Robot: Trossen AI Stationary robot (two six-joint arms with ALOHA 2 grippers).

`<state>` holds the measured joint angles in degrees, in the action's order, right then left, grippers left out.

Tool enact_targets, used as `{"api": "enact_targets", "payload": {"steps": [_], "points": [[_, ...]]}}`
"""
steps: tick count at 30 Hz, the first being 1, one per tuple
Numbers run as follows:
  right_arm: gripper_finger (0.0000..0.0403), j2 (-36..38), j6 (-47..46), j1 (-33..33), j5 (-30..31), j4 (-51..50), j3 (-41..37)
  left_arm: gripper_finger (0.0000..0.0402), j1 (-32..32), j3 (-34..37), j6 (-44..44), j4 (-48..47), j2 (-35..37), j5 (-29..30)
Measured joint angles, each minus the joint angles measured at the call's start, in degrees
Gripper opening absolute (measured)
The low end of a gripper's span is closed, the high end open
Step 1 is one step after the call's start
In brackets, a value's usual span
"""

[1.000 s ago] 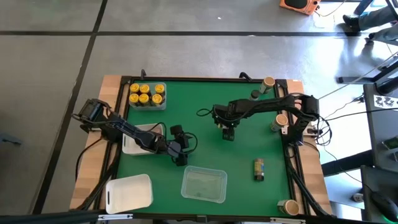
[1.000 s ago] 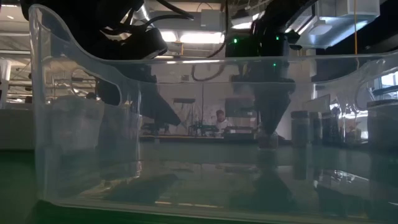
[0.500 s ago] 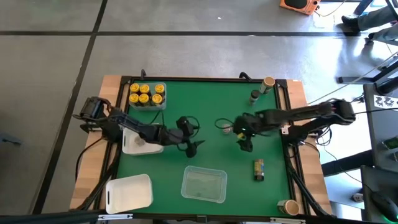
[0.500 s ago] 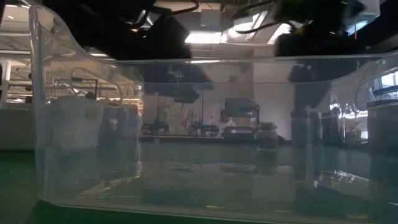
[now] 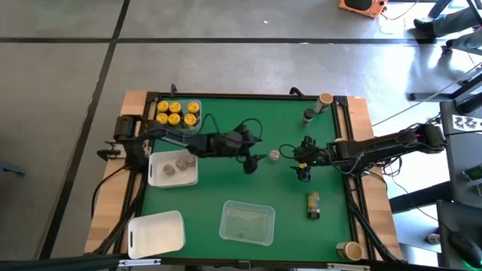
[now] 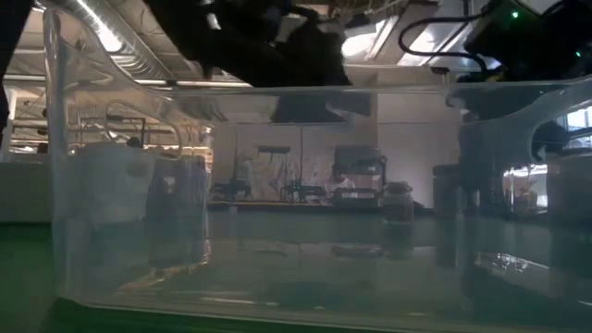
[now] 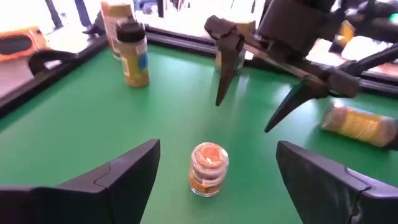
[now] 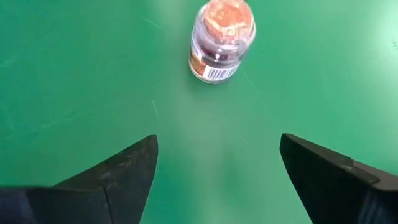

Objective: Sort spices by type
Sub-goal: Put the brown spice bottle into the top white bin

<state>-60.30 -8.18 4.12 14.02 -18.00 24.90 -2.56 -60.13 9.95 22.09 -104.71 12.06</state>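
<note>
Roughly at the middle of the green desk [image 5: 226,188] a small spice jar [image 5: 275,156] with an orange-tan lid stands upright and alone, and both arms reach toward it from opposite sides. From the left edge the left arm stretches nearly flat across the mat, past the white tray [image 5: 173,168], and its left tool [image 5: 251,161] sits just beside the jar on the left; its fingers [image 7: 118,177] are spread wide with nothing between them, the jar [image 7: 208,168] centred ahead of the gap and untouched. From the right edge the right arm extends low and almost straight, ending in the right tool [image 5: 303,167] near the jar's right side — also spread wide and empty, its fingers [image 8: 121,177] framing bare mat while the jar [image 8: 221,38] stands a little ahead of them. In the left wrist view the right arm's tool [image 7: 252,99] points down at the mat behind the jar, fingertips apart. Six yellow-lidded jars [image 5: 175,114] fill a clear tray at the far left corner, and two brownish-grey-lidded jars [image 5: 175,165] sit in the white tray by the left edge. Another jar [image 5: 313,204] lies on its side toward the near right corner, a dark-lidded one [image 5: 309,116] stands near the far right corner, and an empty clear tray [image 5: 246,223] rests by the near edge — its wall fills the low view.
</note>
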Motion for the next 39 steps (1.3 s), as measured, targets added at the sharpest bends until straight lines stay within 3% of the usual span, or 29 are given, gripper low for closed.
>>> {"api": "enact_targets", "payload": {"steps": [8,14,31,39], "points": [[0.0337,-0.8,-1.8,0.0,1.2,4.9,-3.3,0.031,-2.9,-14.5,-1.3,-14.3,-9.8,-5.9],[0.0337,-0.8,-3.7,0.0,3.0,6.6,-3.3,0.031,-2.7,-19.6,-4.9,-15.4,-15.7,-6.1],[0.0337,-0.8,-3.5,0.0,7.0,8.7,-3.3,0.0304,-3.1,-20.8,-10.3,-7.7,-22.7,-6.2],[0.0337,-0.8,-2.4,0.0,7.8,10.0,-3.3,0.0229,-3.2,-20.7,-11.0,-5.5,-25.2,-7.7]]}}
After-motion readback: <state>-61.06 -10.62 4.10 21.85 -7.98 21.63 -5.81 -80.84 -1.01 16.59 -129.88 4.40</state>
